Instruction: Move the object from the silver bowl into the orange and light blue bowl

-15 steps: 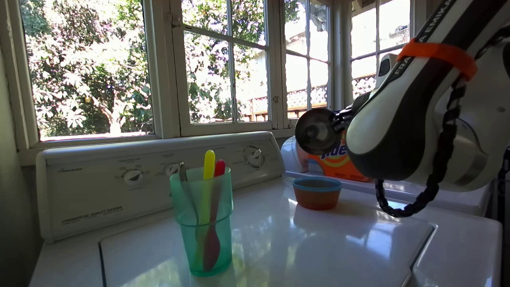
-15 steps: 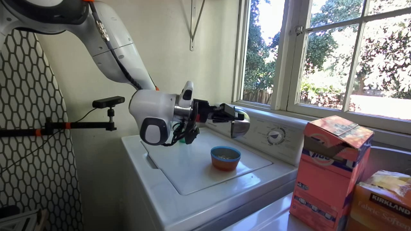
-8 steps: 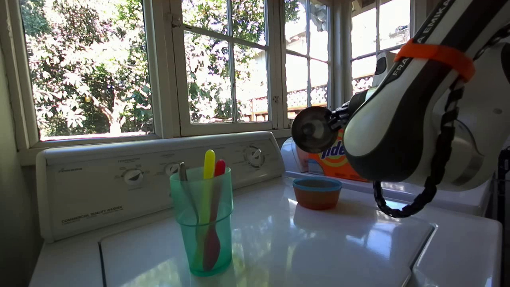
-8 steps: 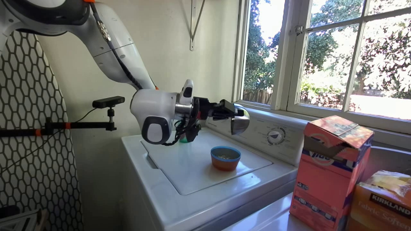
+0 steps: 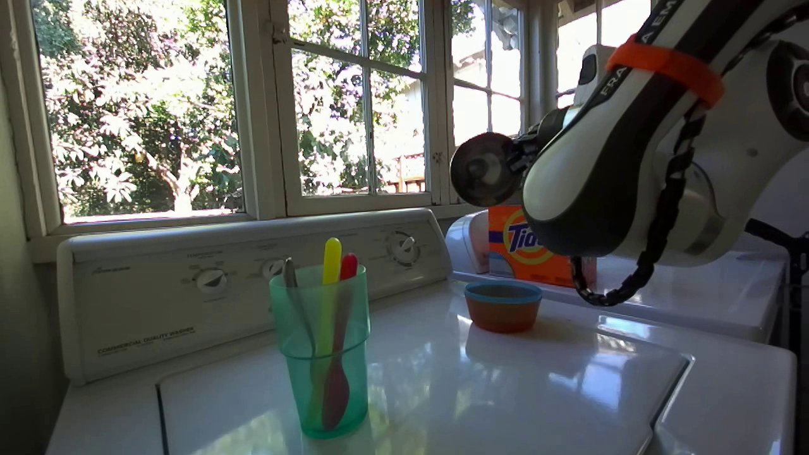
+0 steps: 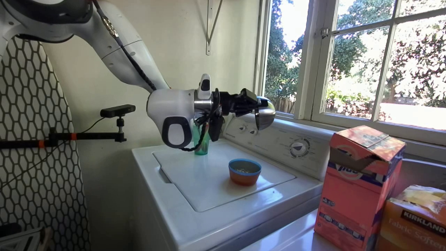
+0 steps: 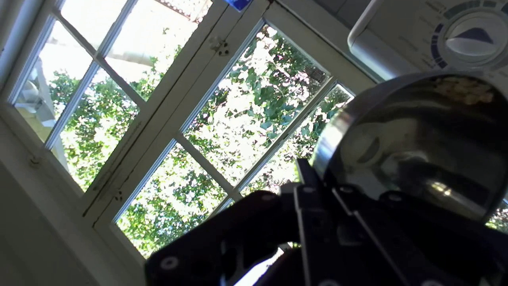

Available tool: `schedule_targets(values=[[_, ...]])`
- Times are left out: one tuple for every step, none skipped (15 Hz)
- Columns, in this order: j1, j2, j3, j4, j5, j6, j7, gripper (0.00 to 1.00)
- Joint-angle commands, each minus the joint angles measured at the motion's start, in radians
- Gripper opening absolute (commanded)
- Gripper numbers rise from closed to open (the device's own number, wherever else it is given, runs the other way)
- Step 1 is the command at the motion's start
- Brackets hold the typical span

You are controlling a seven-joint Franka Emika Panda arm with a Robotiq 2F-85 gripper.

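The silver bowl (image 6: pixel 266 116) hangs on its side in the air, above the washer's back panel near the window. My gripper (image 6: pixel 263 103) is shut on its rim. In another exterior view its opening (image 5: pixel 483 169) faces the camera. In the wrist view, pale bits (image 7: pixel 468 89) show in the silver bowl near its upper edge; I cannot tell whether they lie there or are a reflection. The orange and light blue bowl (image 6: pixel 244 178) stands upright on the washer lid, below the silver bowl and apart from it. Pale bits (image 6: pixel 243 170) lie in it. It also shows in an exterior view (image 5: pixel 504 316).
A green cup (image 5: pixel 322 392) with several utensils stands on the washer lid (image 5: pixel 480 392). An orange Tide box (image 6: pixel 355 198) and a Kirkland box (image 6: pixel 414 223) stand beside the washer. The window (image 6: pixel 348 76) and the washer's control panel (image 6: pixel 278 143) are close behind the silver bowl.
The arm, gripper and silver bowl have risen, with a slight shift toward the window side. The silver bowl stays on its side in the grip. The orange and light blue bowl has not moved.
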Motion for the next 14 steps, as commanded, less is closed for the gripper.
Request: schedule_targets(values=[[0.141, 0.042, -0.155, 0.013, 0.006, 0.014, 0.015, 0.01], [0.178, 0.055, -0.196, 0.012, 0.013, 0.014, 0.018, 0.01], [0.211, 0.065, -0.231, 0.005, 0.018, 0.014, 0.025, 0.01], [0.242, 0.077, -0.265, -0.002, 0.02, 0.015, 0.037, 0.01], [0.275, 0.093, -0.302, -0.009, 0.02, 0.017, 0.053, 0.01], [0.309, 0.11, -0.339, -0.015, 0.021, 0.018, 0.07, 0.01], [0.345, 0.132, -0.38, -0.019, 0.024, 0.018, 0.089, 0.01], [0.381, 0.154, -0.42, -0.025, 0.028, 0.018, 0.112, 0.01], [0.421, 0.176, -0.463, -0.031, 0.036, 0.018, 0.129, 0.01], [0.459, 0.2, -0.505, -0.037, 0.041, 0.018, 0.152, 0.01], [0.493, 0.22, -0.54, -0.048, 0.046, 0.018, 0.173, 0.01], [0.522, 0.243, -0.569, -0.06, 0.051, 0.018, 0.203, 0.01], [0.551, 0.264, -0.597, -0.073, 0.054, 0.018, 0.227, 0.01], [0.584, 0.296, -0.631, -0.082, 0.064, 0.018, 0.254, 0.01]])
